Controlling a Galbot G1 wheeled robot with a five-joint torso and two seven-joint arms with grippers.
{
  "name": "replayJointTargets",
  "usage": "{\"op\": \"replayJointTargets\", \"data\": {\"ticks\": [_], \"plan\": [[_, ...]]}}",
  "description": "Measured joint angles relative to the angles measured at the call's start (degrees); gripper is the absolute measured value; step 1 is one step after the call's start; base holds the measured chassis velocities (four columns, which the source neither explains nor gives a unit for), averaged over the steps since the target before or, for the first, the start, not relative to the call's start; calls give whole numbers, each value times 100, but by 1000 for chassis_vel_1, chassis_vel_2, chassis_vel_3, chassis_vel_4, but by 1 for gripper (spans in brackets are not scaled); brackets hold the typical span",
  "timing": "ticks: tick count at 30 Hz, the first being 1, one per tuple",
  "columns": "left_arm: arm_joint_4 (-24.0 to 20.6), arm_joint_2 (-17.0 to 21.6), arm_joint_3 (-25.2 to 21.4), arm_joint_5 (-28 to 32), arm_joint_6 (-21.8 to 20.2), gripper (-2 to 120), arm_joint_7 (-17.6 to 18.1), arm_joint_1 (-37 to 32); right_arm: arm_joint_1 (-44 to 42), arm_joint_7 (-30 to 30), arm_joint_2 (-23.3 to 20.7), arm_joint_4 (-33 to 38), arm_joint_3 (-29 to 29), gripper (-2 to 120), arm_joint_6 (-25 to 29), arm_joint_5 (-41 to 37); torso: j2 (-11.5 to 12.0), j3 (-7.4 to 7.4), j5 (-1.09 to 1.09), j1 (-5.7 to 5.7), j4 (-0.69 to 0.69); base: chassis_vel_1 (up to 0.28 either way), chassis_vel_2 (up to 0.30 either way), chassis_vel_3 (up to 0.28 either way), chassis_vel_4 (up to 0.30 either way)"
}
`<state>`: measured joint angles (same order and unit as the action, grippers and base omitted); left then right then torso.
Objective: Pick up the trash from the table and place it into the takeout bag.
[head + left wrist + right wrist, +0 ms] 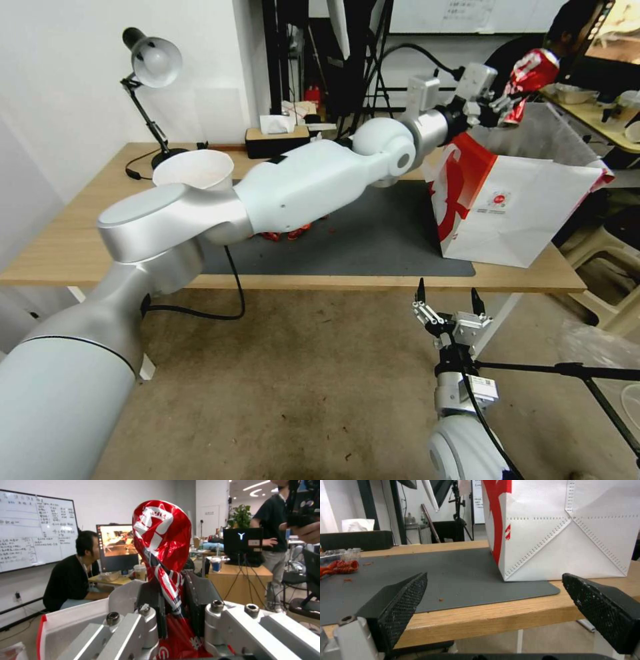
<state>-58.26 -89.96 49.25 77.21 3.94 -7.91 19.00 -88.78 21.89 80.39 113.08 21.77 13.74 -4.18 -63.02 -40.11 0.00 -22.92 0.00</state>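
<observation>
Head view: left arm over the bag, wrapper in its grip

Head view, continued. Left arm reaches across the table toward the far right. The left gripper hangs above the open mouth of the takeout bag, pinching the red wrapper. Bag stands on the right end of the dark grey mat, red side facing the arm, round logo on the white face. Red scraps lie on the mat, partly hidden under the forearm. A beige round bowl sits beside the arm's elbow. Black tissue box at the table's back edge; desk lamp at the back left. Right gripper parked low in front of the table edge, fingers spread, holding nothing.

Left wrist view. Fingers pressed onto the crumpled wrapper, which sticks up between them. Bag rim just beyond the gripper.

Right wrist view. Both pads wide apart, level with the table edge. Bag stands on the mat's corner. Scraps lie well apart from the bag on the mat.
</observation>
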Motion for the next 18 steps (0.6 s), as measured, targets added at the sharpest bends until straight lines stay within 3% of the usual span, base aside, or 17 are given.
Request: {"op": "replayJointTargets", "data": {"ticks": [7, 9, 11, 18], "plan": [[116, -84, 3, -107, 20, 16, 4, -77, -7, 0, -18, -5, 19, 100, 22, 0, 0, 0, 0, 0, 0, 0, 0, 0, 0], [81, -85, 4, -110, 24, 27, 21, -90, -17, 0, -16, -9, 21, 100, 32, -1, 0, 0, 0, 0, 0, 0, 0, 0, 0], [73, -87, 5, -110, 26, 30, 29, -91, -20, 0, -11, -9, 21, 100, 34, -1, 0, 0, 0, 1, 0, 0, 0, 0, 0], [15, -44, -11, -111, 36, 59, 90, -93, -20, 0, -5, -2, 20, 100, 35, 8, 0, 0, 0, 0, 0, 0, 0, 0, 0]]}}
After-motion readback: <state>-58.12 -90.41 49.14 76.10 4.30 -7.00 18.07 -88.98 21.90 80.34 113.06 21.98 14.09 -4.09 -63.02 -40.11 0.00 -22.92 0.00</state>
